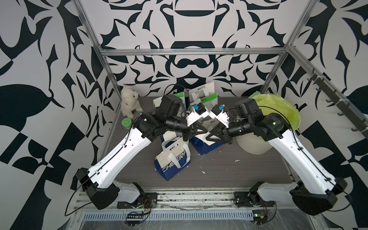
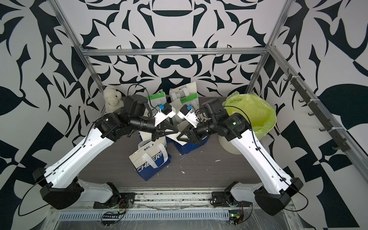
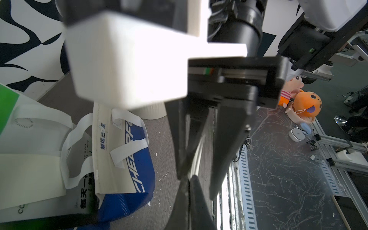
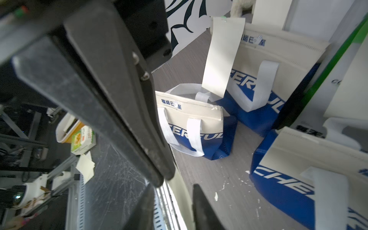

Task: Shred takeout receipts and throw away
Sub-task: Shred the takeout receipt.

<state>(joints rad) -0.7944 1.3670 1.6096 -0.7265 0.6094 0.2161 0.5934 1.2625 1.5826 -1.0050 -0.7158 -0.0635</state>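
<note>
- Left end effector is clamped shut on the edge of a receipt, above a blue-and-white bag mid-worktop.
- Right end effector stands part open, its jaws either side of that same receipt.

bags crowd centre, front tabletop open

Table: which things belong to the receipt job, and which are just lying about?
Job: pinched receipt, hanging receipt, bin, left pincer, right pincer.
Lying about: blue bags, green bags, soft toy, green tub, paper scraps.
</note>
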